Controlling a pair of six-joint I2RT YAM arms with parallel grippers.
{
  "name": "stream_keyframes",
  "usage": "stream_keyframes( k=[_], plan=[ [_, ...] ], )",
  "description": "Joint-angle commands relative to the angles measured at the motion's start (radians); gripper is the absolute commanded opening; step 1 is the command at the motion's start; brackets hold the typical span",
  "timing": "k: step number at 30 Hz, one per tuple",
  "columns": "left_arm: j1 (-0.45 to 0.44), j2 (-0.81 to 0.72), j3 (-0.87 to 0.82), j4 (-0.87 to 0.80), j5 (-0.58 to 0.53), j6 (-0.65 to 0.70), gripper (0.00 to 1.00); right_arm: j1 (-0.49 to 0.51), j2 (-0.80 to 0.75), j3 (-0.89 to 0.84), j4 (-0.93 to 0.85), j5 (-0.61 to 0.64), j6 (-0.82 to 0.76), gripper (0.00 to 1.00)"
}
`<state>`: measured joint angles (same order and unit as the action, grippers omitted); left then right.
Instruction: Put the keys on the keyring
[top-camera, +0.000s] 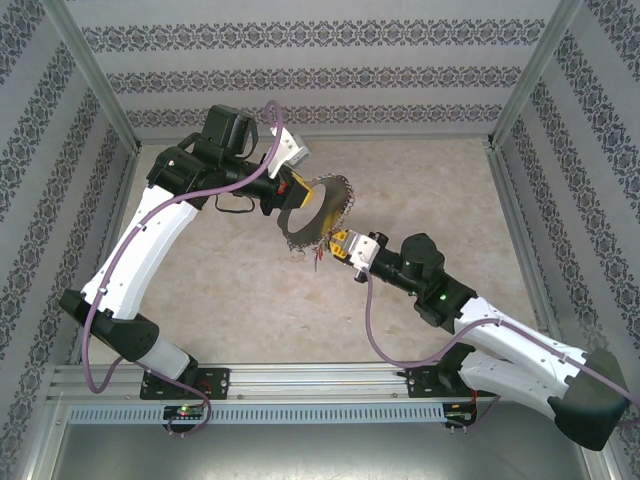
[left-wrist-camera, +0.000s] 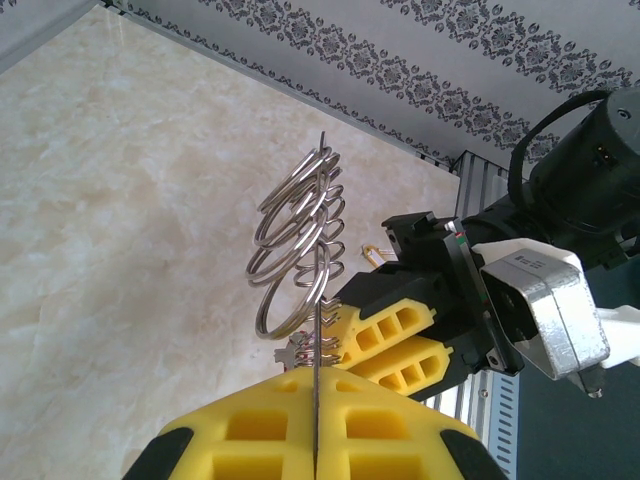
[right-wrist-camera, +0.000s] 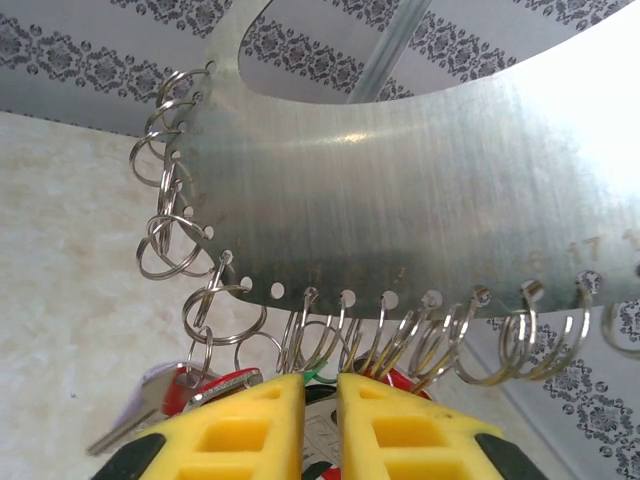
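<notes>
keyring (right-wrist-camera: 400, 200) clamped in left hand (left-wrist-camera: 315, 390); right hand (right-wrist-camera: 320, 390) nearly closed at keys (right-wrist-camera: 135, 415), grip unclear.

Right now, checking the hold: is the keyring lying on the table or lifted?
Lifted. The left gripper is clamped on the keyring, holding it on edge; the wall shows through its hole and the table lies below.

The top view looks down from the near edge; both wrist views crowd the keyring (top-camera: 333, 200) at its centre.
</notes>
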<state>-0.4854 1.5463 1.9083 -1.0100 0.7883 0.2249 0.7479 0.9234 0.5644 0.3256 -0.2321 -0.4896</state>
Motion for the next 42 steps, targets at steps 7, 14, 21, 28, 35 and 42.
stream_keyframes(
  k=[7, 14, 21, 28, 35, 42],
  plan=[
    [-0.019, -0.025, 0.001, -0.002, 0.018, 0.008, 0.0, -0.001, -0.006, 0.013, 0.019, -0.015, 0.018, 0.2],
    [-0.019, -0.019, 0.005, -0.002, 0.021, 0.01, 0.0, -0.001, -0.006, 0.018, 0.018, -0.026, 0.023, 0.14],
    [-0.021, -0.022, 0.008, -0.003, 0.019, 0.01, 0.0, 0.002, 0.018, 0.032, 0.034, -0.032, 0.024, 0.14],
    [-0.021, -0.021, 0.008, -0.005, 0.009, 0.013, 0.0, 0.008, 0.011, 0.021, 0.024, -0.013, 0.029, 0.17],
    [-0.045, 0.01, 0.055, -0.089, -0.151, 0.031, 0.0, 0.013, -0.015, -0.033, 0.006, 0.021, 0.036, 0.17],
    [-0.106, 0.096, 0.182, -0.236, -0.266, 0.083, 0.0, 0.025, 0.004, -0.038, 0.046, 0.01, 0.053, 0.15]
  ],
)
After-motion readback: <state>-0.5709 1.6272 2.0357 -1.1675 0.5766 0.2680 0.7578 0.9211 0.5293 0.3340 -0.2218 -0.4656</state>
